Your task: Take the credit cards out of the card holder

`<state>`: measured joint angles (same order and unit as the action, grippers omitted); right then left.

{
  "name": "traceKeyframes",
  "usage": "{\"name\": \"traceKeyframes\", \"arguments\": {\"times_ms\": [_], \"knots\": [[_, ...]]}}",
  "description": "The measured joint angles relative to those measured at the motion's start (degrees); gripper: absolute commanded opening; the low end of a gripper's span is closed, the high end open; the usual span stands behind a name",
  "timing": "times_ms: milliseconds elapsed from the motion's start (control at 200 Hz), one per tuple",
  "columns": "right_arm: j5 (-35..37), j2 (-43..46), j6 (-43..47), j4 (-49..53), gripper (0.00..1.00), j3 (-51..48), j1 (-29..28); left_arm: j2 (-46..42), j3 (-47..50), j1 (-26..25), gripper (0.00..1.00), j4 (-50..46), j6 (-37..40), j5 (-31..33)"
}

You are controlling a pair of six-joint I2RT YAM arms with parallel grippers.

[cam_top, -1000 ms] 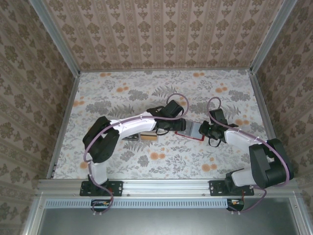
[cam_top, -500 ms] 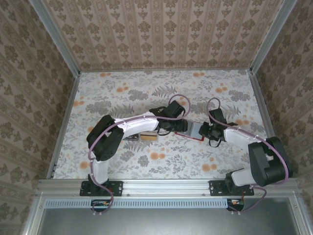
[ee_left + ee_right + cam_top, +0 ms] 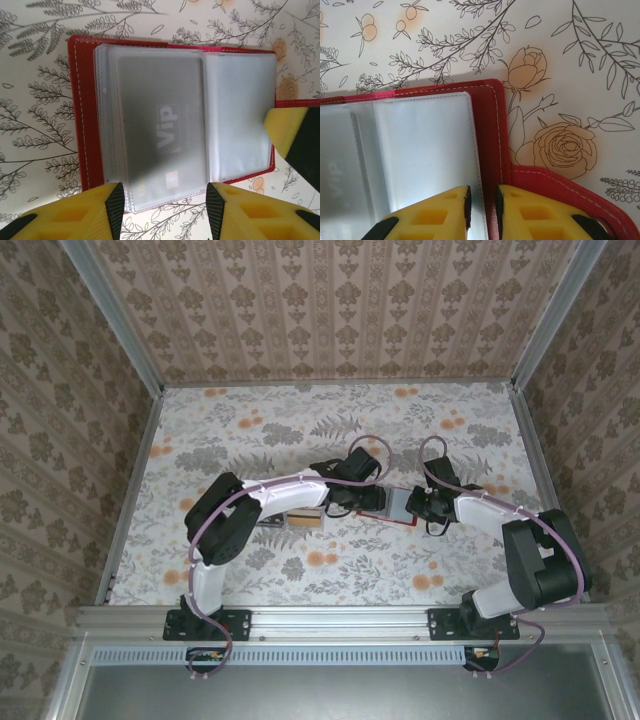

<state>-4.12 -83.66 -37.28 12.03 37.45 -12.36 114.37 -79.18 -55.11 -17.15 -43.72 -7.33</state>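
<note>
The red card holder [image 3: 80, 115] lies open on the flowered table [image 3: 250, 430], its clear sleeves facing up. A dark grey credit card [image 3: 160, 130] marked "ViP" sits inside the left sleeve. My left gripper [image 3: 165, 212] is open, its black pads [image 3: 115, 207] on either side of that sleeve's near edge and apart from it. My right gripper [image 3: 482, 205] is nearly closed on the holder's right edge [image 3: 492, 150], with the red cover and sleeve border between its pads. In the top view the holder [image 3: 393, 505] lies between the left gripper [image 3: 362, 502] and the right gripper [image 3: 415, 505].
A tan flat card [image 3: 305, 520] and a grey flat piece [image 3: 268, 523] lie on the table left of the holder, under the left arm. The holder's red closing tab [image 3: 560, 187] sticks out beside the right fingers. Metal rails and papered walls ring the table.
The left arm has swung a little to the right and its jaws have narrowed slightly over the card's sleeve. The right gripper stays on the holder's right edge.
</note>
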Motion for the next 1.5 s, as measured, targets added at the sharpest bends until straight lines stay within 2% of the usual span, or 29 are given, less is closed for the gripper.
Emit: {"name": "traceKeyframes", "arguments": {"times_ms": [645,1060,1500], "knots": [[-0.3,0.0,0.9,0.0,0.25,0.0,0.0,2.2,-1.0,0.0,0.5,2.4,-0.7,-3.4],[-0.3,0.0,1.0,0.0,0.25,0.0,0.0,2.2,-1.0,0.3,0.5,2.2,-0.9,-1.5],[-0.6,-0.1,1.0,0.0,0.25,0.0,0.1,3.6,-1.3,0.8,0.51,2.8,-1.5,-3.0]]}}
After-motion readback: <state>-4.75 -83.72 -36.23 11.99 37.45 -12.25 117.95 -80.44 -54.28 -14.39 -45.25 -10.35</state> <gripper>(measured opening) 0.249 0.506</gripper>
